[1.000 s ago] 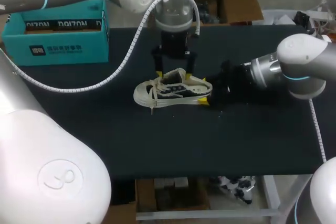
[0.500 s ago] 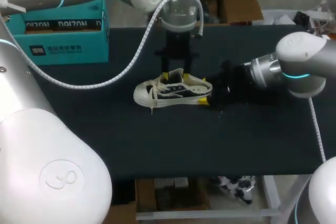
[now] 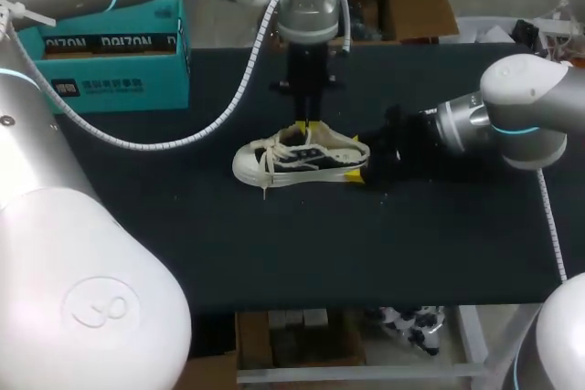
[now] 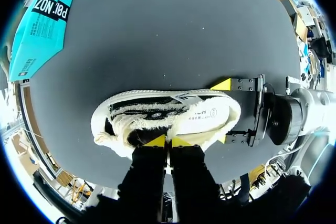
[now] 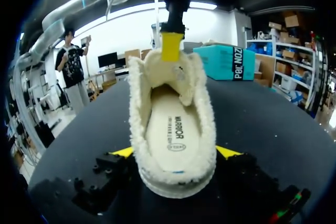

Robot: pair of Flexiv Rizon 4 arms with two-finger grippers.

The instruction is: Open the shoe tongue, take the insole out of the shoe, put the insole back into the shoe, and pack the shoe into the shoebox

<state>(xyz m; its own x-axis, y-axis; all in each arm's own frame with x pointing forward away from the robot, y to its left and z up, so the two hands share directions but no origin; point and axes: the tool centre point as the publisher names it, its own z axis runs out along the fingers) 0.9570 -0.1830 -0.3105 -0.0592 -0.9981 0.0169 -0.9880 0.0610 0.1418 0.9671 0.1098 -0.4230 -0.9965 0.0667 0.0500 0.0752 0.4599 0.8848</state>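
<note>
White shoe [image 3: 297, 157] stands sole down on black table [image 3: 274, 244]. Teal shoebox [image 3: 110, 61] well apart from shoe, past its toe. Right gripper [image 3: 358, 171] clamped on shoe's heel [image 5: 176, 182], one yellow tip each side. Left gripper [image 3: 309, 125] above shoe, tips squeezed together, pinching fluffy tongue [image 5: 181, 80]. Insole [image 5: 170, 129] lies inside shoe.

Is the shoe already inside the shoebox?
No, the shoe lies on the table, apart from the shoebox.

Fleece-lined white shoe [image 3: 302, 157] upright, insole [image 5: 170, 129] inside; teal shoebox [image 3: 110, 66] apart.
</note>
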